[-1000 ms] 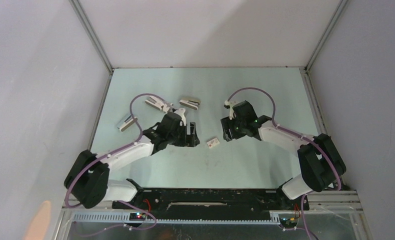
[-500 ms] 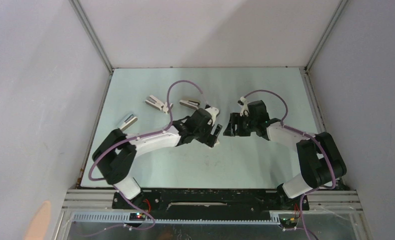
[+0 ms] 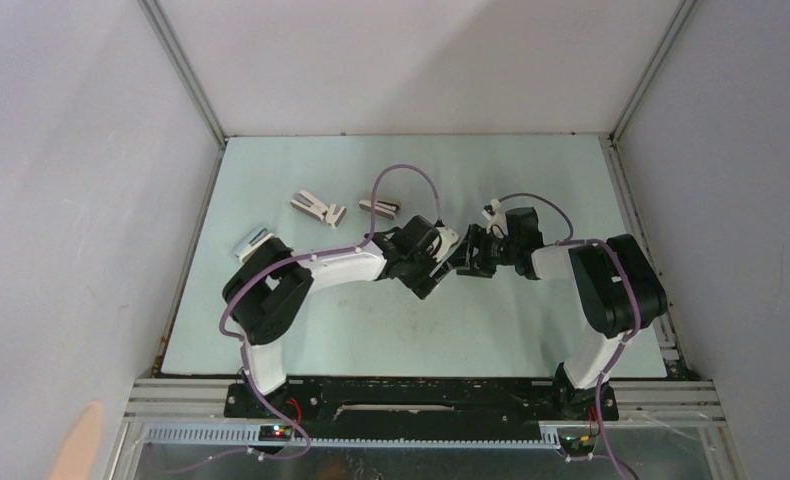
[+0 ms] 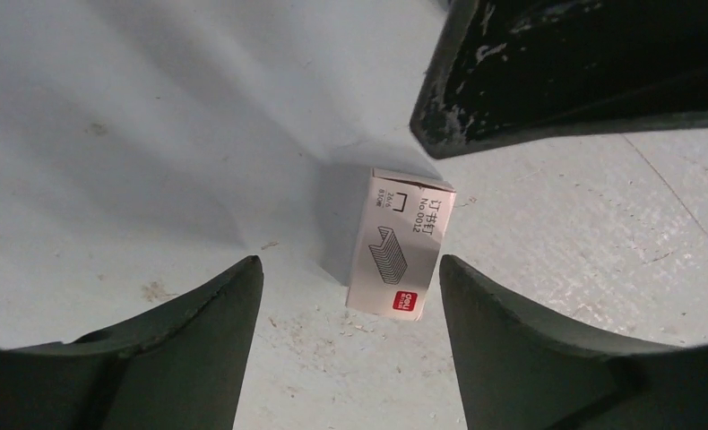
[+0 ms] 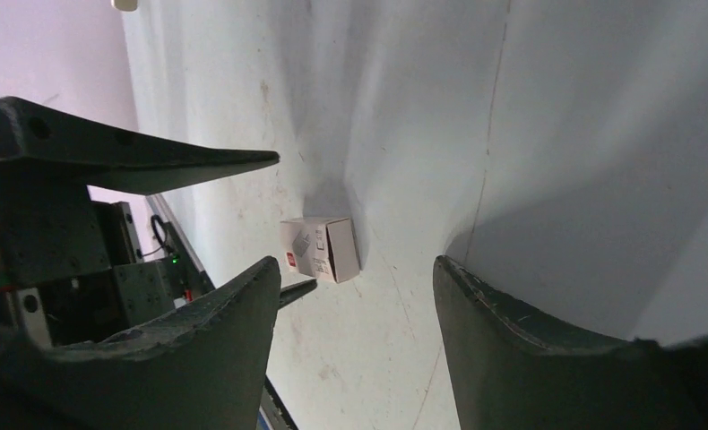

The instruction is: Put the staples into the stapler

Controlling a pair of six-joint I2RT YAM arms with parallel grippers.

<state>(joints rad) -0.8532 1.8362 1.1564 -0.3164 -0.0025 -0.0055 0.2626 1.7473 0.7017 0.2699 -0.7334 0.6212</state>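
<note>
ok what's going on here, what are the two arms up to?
Both arms meet at the middle of the table, over the staples, a small white box lying on the surface. The left gripper is open with the box between its fingers, not touching it. The right gripper is open too, facing the box from the other side and holding nothing. The stapler lies untouched near the table's left edge, so loading has not begun.

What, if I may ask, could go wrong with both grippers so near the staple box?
The left gripper and right gripper, both open, crowd the same staple box; they could collide. The box lies flat on the table, so closing jaws might nudge it instead of gripping.
</note>
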